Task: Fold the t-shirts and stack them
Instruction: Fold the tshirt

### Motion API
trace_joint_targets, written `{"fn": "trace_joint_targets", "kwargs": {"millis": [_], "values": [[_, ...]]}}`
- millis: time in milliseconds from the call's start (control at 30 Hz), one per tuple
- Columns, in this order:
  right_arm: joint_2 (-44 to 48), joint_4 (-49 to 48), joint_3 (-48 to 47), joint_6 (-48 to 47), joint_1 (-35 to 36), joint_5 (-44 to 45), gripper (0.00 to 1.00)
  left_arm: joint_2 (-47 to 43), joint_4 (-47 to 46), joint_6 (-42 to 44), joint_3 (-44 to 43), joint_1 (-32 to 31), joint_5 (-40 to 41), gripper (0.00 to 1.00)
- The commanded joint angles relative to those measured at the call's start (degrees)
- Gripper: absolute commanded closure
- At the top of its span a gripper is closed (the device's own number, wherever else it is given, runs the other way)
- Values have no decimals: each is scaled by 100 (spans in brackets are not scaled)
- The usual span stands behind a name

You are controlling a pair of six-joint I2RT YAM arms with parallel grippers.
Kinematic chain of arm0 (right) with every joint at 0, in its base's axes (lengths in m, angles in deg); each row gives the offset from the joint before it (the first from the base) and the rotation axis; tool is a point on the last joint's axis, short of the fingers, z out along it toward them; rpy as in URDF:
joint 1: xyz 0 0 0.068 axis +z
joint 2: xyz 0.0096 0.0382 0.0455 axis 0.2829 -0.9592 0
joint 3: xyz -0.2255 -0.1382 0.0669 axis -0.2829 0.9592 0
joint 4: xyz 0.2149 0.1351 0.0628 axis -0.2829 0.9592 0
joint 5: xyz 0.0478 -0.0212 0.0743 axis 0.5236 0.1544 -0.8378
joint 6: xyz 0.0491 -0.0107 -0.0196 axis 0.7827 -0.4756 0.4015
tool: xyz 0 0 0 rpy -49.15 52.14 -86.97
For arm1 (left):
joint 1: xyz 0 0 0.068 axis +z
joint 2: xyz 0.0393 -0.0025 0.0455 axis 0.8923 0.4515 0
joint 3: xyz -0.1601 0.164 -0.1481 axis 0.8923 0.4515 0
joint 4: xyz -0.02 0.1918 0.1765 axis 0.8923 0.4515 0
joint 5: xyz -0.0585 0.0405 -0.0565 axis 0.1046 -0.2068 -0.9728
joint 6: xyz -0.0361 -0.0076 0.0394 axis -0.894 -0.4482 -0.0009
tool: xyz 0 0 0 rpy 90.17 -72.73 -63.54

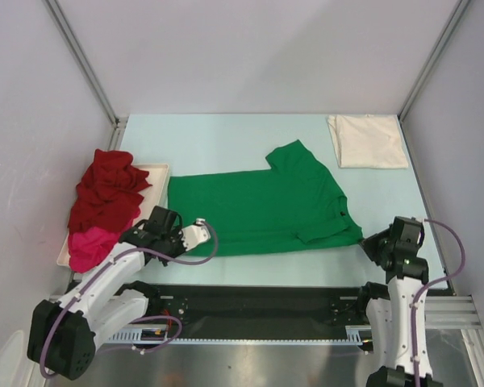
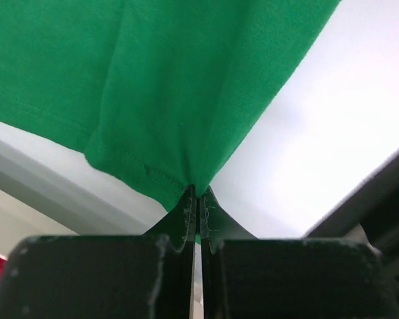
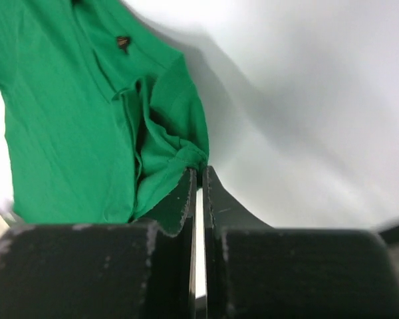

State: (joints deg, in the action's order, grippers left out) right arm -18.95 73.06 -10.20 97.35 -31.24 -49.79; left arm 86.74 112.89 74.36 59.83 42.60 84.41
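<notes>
The green shirt lies spread across the middle of the table, hem to the left and collar to the right. It looks light, soft and limp, so it will likely sag between holds and drag rather than keep its shape; the 2 near corners are the sensible places to take it.

The left gripper is pressed together on the near left hem corner. The right gripper pinches a bunched bit of cloth at the near right corner.

Bare table lies beyond the shirt on the far side, giving room to carry the near edge over. A folded cream shirt sits at the far right. The red shirt and pink shirt are heaped on the tray just left.
</notes>
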Motion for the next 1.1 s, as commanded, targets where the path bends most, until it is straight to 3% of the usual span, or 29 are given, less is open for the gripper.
{"fn": "trace_joint_targets", "kwargs": {"millis": [0, 67, 167, 233, 267, 300, 367, 467, 533, 600, 667, 833, 1067], "values": [[523, 1375, -216, 929, -92, 704, 100, -164, 780, 360, -463, 8, -289, 100], [848, 1711, -304, 1176, -92, 1133, 100, -173, 1026, 457, -560, 8, -360, 100], [1182, 1906, -322, 1388, -92, 1179, 84, -129, 1317, 624, -675, 8, -649, 100], [1227, 1993, -349, 1624, -92, 1267, 68, -120, 1519, 755, -728, 8, -799, 99], [1210, 2028, -418, 1687, -92, 1389, 63, -103, 1624, 834, -745, 8, -852, 73], [1183, 2011, -454, 1705, -92, 1443, 53, -68, 1738, 931, -841, 8, -887, 58], [1122, 1854, -672, 1557, -92, 1574, 46, -50, 1932, 1098, -982, 8, -870, 35], [929, 1108, -1164, 918, -92, 1523, 40, 142, 1705, 959, -1552, 209, -764, 26], [569, 38, -1359, 354, -92, 1059, 40, 379, 1145, 443, -2185, 402, -834, 23], [-104, -1154, -1508, -253, -66, -21, 39, 843, 487, 2, -2789, 797, -948, 21], [-869, -1661, -1762, -517, 48, -672, 37, 1292, 80, -683, -3108, 1017, -766, 22], [-3976, -1382, -3744, -1932, 1118, -386, 37, 3065, -414, -1554, -4180, 1062, -255, 33], [-6923, -1057, -6065, -2654, 1620, -201, 40, 5025, -459, -1635, -5472, 1115, 299, 33]]}}
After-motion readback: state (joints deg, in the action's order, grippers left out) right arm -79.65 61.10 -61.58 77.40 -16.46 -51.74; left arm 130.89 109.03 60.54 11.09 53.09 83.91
